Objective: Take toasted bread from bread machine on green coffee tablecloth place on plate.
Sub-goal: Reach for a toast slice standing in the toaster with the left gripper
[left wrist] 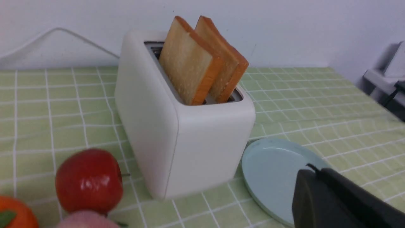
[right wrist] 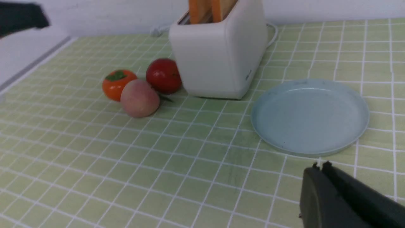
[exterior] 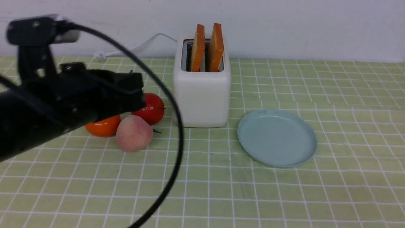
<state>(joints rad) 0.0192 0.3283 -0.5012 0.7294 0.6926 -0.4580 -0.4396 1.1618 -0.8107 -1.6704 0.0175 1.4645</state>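
Lower halves of toasted bread were hidden inside bread machine. Left gripper and right gripper were cut off by frame edges, jaws pressed together, empty.

Toast lower halves hidden in toaster, orange partly behind left arm

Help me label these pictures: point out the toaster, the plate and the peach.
toaster (exterior: 202, 101), front view, on its white front face.
plate (exterior: 277, 137), front view, on the bare middle of the dish.
peach (exterior: 134, 133), front view, on its pink near side.
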